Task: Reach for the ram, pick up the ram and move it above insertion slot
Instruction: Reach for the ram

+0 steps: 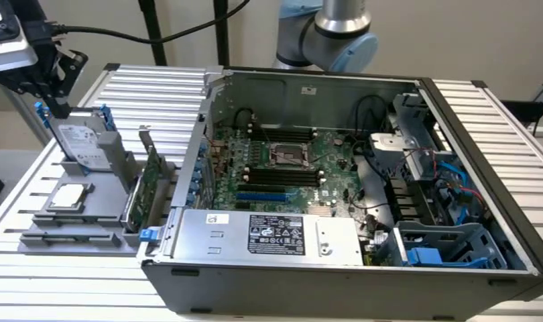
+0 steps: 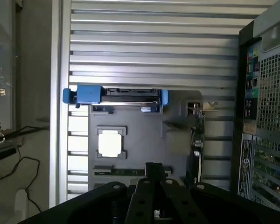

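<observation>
Room stood open above the ram in the holder; the upright drive and card rose nearby, and the case wall stood just past the card, narrowing that side

The end effector hangs closed and empty, pointing straight down.

A robotics lab or test workshop: a ribbed aluminium bench carries an opened computer case, with a grey parts holder at its 9 o'clock and a robot arm at its 12 o'clock.
</observation>
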Controlling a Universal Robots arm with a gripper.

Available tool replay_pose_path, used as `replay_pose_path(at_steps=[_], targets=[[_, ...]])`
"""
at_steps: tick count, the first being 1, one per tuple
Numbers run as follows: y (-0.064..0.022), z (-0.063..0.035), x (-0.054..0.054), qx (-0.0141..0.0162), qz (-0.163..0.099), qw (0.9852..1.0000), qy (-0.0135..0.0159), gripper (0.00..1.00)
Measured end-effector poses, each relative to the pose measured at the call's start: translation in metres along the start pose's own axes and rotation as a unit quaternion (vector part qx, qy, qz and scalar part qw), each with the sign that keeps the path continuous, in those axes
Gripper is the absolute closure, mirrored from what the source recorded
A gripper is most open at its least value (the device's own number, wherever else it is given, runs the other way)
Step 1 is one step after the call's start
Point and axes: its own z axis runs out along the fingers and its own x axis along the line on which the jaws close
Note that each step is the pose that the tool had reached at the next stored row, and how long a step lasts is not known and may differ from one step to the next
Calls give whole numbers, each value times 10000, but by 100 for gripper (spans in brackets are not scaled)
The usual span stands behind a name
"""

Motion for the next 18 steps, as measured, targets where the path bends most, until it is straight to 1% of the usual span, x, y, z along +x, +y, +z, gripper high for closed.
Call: replay_pose_path(at_steps=[6,14,18], targets=[[-218,17,105,0,0,10000,0,89],[-470,46,264,0,0,10000,0,89],[-588,53,309,1,0,10000,0,89]])
